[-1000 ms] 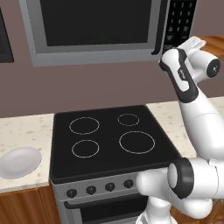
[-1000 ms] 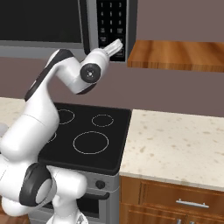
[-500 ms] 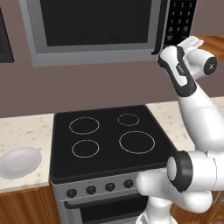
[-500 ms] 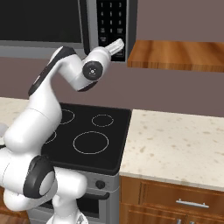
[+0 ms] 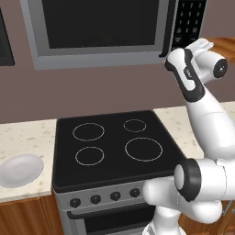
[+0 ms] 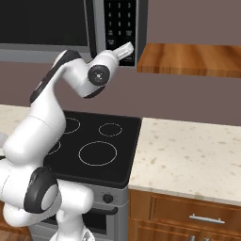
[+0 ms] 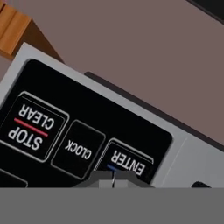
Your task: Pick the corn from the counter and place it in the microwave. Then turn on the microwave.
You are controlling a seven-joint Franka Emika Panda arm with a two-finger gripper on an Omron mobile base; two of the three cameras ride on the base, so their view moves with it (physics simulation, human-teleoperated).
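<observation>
Gripper (image 7: 113,178) closed, fingertips (image 7: 103,175) pressed together, nothing between them. Parked right at the bottom row of the microwave keypad (image 7: 87,131), tips just in front of the ENTER key (image 7: 127,162). Whether touching the key: can't tell.

Legible on keypad in hand view, all reading upside down because of hand roll: "ENTER" with a short blue bar beside it; "CLOCK" (image 7: 78,149) next key over; "STOP CLEAR" (image 7: 33,127) beyond that, red bar between the two words. Grey bezel around the black panel, brown wall past it.

From base views: gripper (image 6: 126,48) raised high, poking at the lower end of the keypad (image 6: 118,23), right side of the microwave (image 5: 98,32). Upper keypad rows visible as small white marks, too small to read. Microwave door shut, dark window, black handle between window and keypad.

Below: black glass stovetop (image 5: 110,144) with four ring outlines, knob row on the front. Beige speckled counter (image 6: 188,155) either side; white plate (image 5: 20,170) on the left stretch, near its front edge. Wooden shelf (image 6: 188,59) right of the microwave.

Corn: position can't be told with the door shut; dark window gives nothing.
</observation>
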